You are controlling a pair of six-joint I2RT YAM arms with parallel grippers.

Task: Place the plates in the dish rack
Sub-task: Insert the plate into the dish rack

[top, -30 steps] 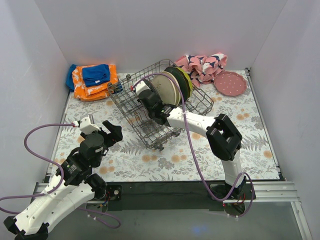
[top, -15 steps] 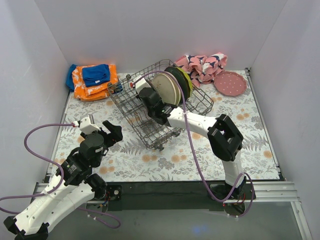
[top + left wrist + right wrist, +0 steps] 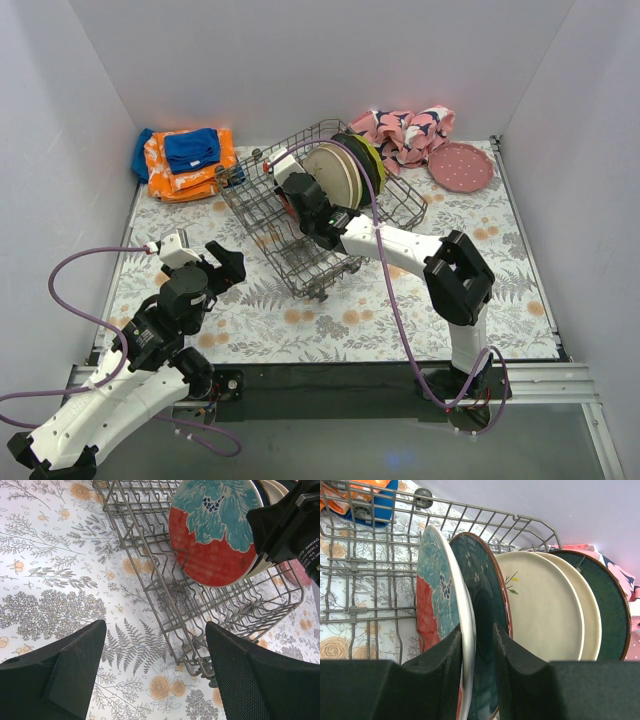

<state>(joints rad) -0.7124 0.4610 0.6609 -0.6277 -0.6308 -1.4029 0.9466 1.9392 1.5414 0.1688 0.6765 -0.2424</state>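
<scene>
nearest me the left claw (image 3: 155, 630) hangs wide apart over the table (image 3: 330, 330), holding nothing, just short of the rack (image 3: 165, 605). inside the rack the right claw (image 3: 477, 630) straddles the rim of the red and teal plate (image 3: 432, 595), fingers apart with a gap on one side, not clamped. that plate stands on edge at the front of the row. a finger catching its rim could tip it forward or knock it against the dark teal plate (image 3: 480, 580) behind. furthest off, a pink dotted plate (image 3: 461, 166) lies on the table.

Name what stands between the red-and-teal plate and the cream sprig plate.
A dark teal plate, brown-rimmed, upright in the dish rack; the right wrist view shows it.
</scene>
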